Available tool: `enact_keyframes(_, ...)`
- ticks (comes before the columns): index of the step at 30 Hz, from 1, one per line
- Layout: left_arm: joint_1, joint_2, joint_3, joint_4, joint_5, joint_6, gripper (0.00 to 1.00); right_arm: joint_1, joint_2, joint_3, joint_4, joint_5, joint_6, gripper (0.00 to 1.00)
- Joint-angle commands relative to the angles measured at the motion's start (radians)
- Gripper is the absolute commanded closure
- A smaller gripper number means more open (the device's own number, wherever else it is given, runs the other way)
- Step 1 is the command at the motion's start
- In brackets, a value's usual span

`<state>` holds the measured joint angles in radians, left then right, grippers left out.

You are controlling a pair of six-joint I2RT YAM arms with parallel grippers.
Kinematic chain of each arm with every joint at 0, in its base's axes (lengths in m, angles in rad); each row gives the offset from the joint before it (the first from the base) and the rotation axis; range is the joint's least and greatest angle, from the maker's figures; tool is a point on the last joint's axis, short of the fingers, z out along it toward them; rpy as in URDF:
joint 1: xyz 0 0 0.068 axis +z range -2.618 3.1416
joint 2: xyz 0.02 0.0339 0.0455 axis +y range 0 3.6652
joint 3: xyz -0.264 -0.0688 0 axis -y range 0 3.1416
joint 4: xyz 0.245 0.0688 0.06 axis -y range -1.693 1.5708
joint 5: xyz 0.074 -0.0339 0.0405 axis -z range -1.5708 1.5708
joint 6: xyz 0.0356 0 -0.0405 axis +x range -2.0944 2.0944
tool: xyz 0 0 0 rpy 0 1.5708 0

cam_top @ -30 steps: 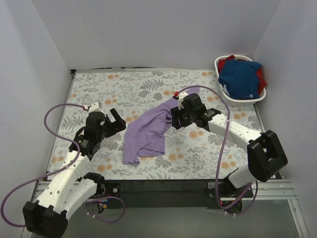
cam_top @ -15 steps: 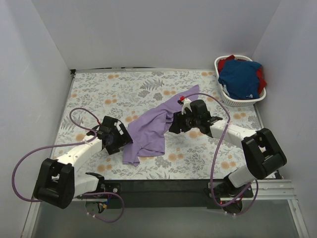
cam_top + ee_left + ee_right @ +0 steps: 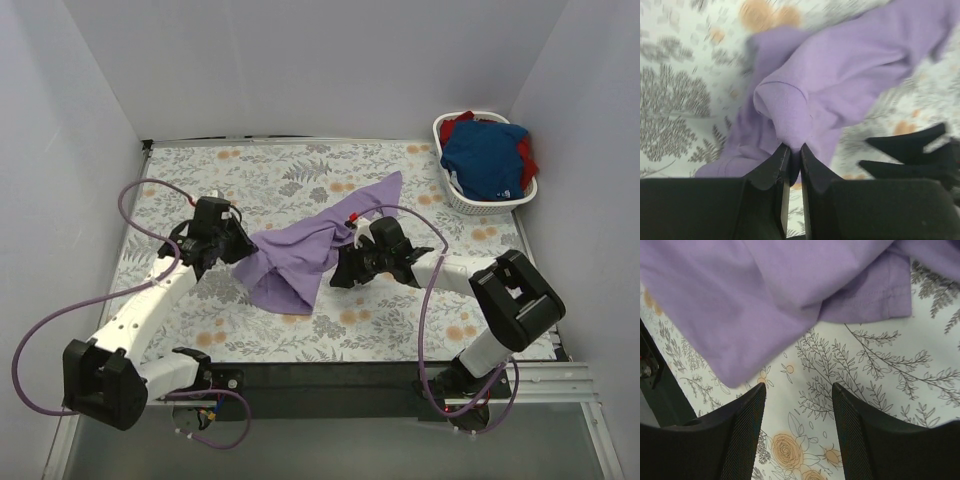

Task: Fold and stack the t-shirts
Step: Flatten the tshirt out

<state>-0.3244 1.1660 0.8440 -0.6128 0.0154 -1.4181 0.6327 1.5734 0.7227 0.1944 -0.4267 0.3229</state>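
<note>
Grey-and-orange floral print covered the counter (image 3: 200, 170), which filled the middle of the overhead view. The lavender t-shirt (image 3: 300, 262) lay crumpled at its centre, one end trailing toward the upper right and the bulk bunched lower left; it was neither flat nor folded. The white laundry basket (image 3: 480, 208) sat in the upper right corner, well apart from it, with the blue t-shirt (image 3: 485, 155) heaped on top and the red t-shirt (image 3: 458, 122) showing at its edges, so most of the task was judged to be ahead.

The left pincer (image 3: 792, 150) was clamped on a small gathered peak of the lavender cloth at the shirt's left side. The right pincer (image 3: 799, 390) stood with its jaws apart and nothing between them, low over bare counter just beside the shirt's hem.

The main risk seemed to be the left hold. It took a narrow pinch of bunched fabric, not a seam or corner, so a pull could let it slip out, or drag the whole shirt as a lump instead of spreading it.

The right pincer could close on nothing but counter if it dropped where it was. If it reached in, it might catch two layers and lock in a crease. With both pincers working close together over the same cloth, they might also bump each other.
</note>
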Motion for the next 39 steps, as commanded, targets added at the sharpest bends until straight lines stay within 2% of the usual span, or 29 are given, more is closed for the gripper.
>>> enact_keyframes(1, -0.001, -0.074, 0.112, -0.073, -0.043, 0.05, 0.91, 0.01, 0.022, -0.014, 0.082, 0.008, 0.057, 0.38)
enact_keyframes(11, -0.001, -0.095, 0.136, -0.077, -0.057, 0.071, 0.91, 0.01, 0.077, 0.07, 0.082, 0.267, 0.013, 0.42)
enact_keyframes(21, -0.001, -0.094, 0.155, -0.079, -0.117, 0.077, 0.92, 0.035, 0.263, 0.225, 0.008, 0.275, -0.054, 0.46)
enact_keyframes(24, -0.001, -0.095, 0.147, -0.071, -0.143, 0.074, 0.93, 0.048, 0.286, 0.225, -0.004, 0.286, -0.059, 0.53)
enact_keyframes(26, -0.002, -0.094, 0.142, -0.065, -0.161, 0.073, 0.93, 0.05, 0.293, 0.221, -0.009, 0.301, -0.062, 0.61)
enact_keyframes(27, -0.001, -0.088, 0.142, -0.058, -0.169, 0.076, 0.93, 0.05, 0.295, 0.221, -0.009, 0.31, -0.064, 0.78)
enact_keyframes(29, -0.002, -0.077, 0.147, -0.051, -0.216, 0.084, 0.94, 0.048, 0.289, 0.218, -0.023, 0.362, -0.068, 0.94)
enact_keyframes(30, 0.001, -0.069, 0.151, -0.041, -0.233, 0.093, 0.94, 0.05, 0.284, 0.219, -0.029, 0.384, -0.074, 0.99)
enact_keyframes(34, 0.042, 0.042, 0.213, 0.005, -0.328, 0.151, 0.99, -0.001, 0.216, 0.274, -0.121, 0.494, -0.12, 0.99)
enact_keyframes(35, 0.06, 0.073, 0.24, 0.01, -0.331, 0.169, 0.99, -0.048, 0.194, 0.305, -0.159, 0.515, -0.136, 0.99)
enact_keyframes(39, 0.239, 0.256, 0.456, 0.047, -0.256, 0.188, 1.0, -0.22, 0.103, 0.438, -0.254, 0.511, -0.16, 0.99)
